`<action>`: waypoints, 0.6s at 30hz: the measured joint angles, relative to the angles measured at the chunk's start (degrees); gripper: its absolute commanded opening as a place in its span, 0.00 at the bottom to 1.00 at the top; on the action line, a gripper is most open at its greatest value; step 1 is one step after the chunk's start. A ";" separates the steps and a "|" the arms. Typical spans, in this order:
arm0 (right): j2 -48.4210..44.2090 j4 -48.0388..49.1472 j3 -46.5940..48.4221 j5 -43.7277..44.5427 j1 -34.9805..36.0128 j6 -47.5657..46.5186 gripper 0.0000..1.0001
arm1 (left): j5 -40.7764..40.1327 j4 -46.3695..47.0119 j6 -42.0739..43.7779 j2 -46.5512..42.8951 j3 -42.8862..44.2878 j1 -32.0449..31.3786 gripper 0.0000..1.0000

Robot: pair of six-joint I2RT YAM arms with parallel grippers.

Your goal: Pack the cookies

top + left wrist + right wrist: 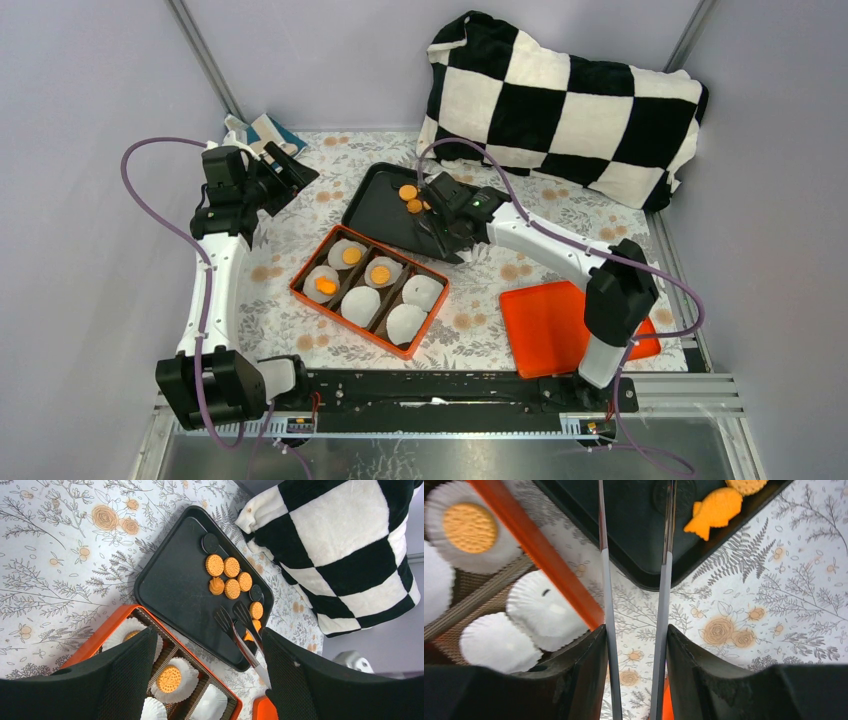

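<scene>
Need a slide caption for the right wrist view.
Right gripper holds tongs over the black tray, tips near the fish-shaped cookie.

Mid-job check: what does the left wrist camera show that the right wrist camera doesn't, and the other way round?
Only the left wrist: the checkered pillow, the whole cluster of round cookies on the black tray, and the spread tips of the tongs over it. Only the right wrist: the right claw clamping the tongs' arms, and the fish-shaped cookie in clear outline. Both: the tray, the orange box and its white paper liners, one holding a cookie.
</scene>
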 measured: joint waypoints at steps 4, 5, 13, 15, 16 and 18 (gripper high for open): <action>0.52 0.48 -2.56 0.02 -2.58 0.13 0.49 | 0.00 0.02 0.02 0.11 0.00 0.00 0.82; 0.52 0.66 -2.80 0.02 -3.17 0.15 0.50 | 0.00 0.02 0.02 0.17 0.00 0.00 0.82; 3.43 3.21 -2.47 -0.31 -4.85 0.00 0.50 | 0.02 0.48 0.00 0.28 0.00 0.00 0.82; 5.97 3.28 -1.53 -0.76 -4.96 -0.02 0.46 | 0.02 0.50 0.00 0.31 0.00 0.00 0.82; 7.23 3.26 -1.03 -0.94 -5.01 0.00 0.41 | 0.02 0.50 0.00 0.31 0.00 0.00 0.82; 9.31 3.19 0.02 -1.09 -5.07 -0.02 0.28 | 0.02 0.52 0.00 0.31 0.00 0.00 0.82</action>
